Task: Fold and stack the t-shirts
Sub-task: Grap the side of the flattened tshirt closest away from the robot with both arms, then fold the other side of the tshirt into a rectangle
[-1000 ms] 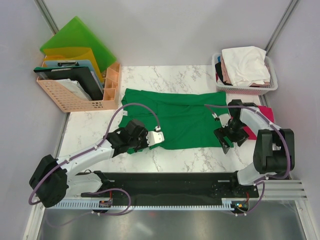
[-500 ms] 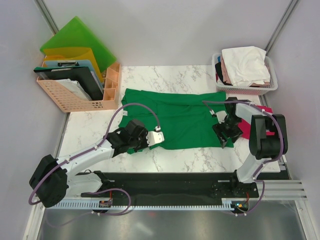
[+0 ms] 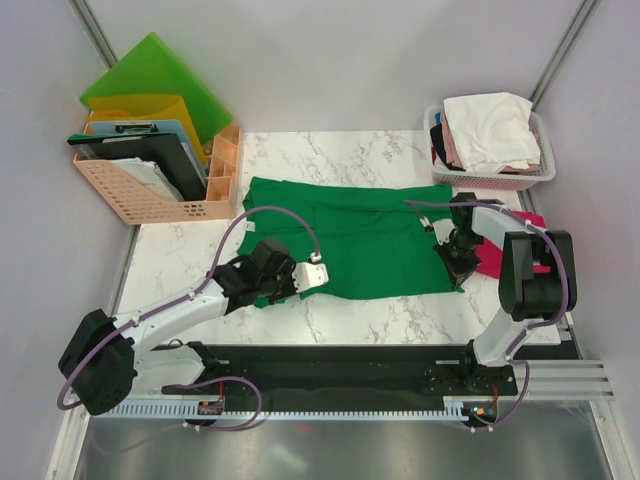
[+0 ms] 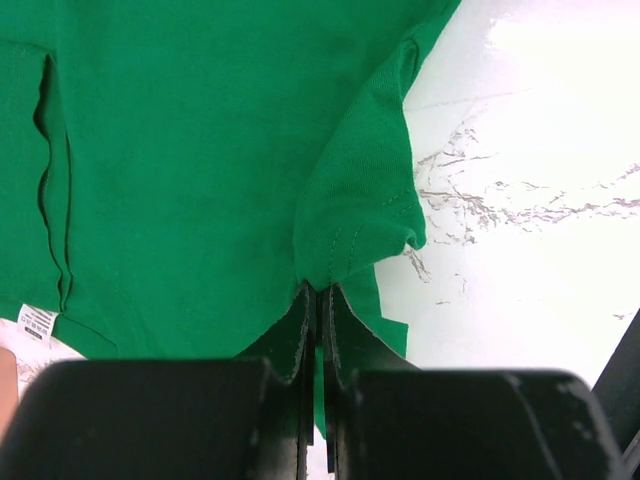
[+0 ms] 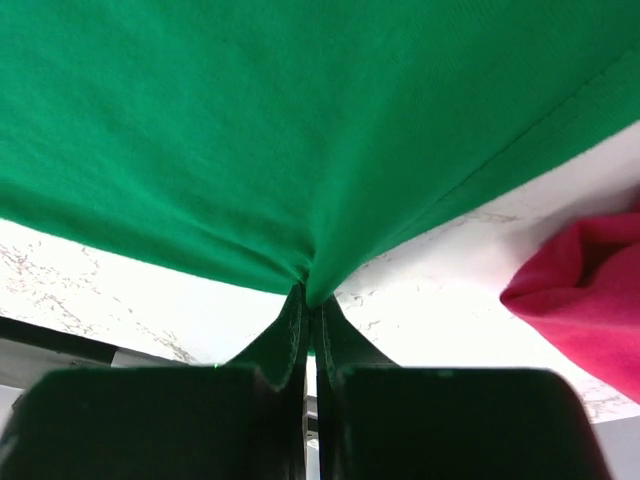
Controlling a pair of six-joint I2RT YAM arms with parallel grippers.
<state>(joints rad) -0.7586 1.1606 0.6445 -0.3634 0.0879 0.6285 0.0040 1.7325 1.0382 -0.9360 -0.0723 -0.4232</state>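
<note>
right arm has drawn in closer to the cloth since a second ago, its elbow no longer out at the lower right of the top view. the lower right corner of the green t-shirt now reaches slightly less far right than it did. left arm sits where it was.

the green t-shirt lies spread flat across the middle of the marble table, long side running left to right. right jaws are pressed together on its right hem. in the right wrist view the cloth gathers into a small peak where they pinch it, and creases fan up from there. just right of that point lies the magenta-red t-shirt, bunched on the table near the green hem, but whether they touch is unclear.

left jaws are also pressed together, pinching a folded flap of green cloth at the shirt's lower left edge. in the left wrist view a white label shows at the lower left.

at the upper right a basket holds a white t-shirt on top of other cloth. at the upper left stands a peach file rack with a green folder.
</note>
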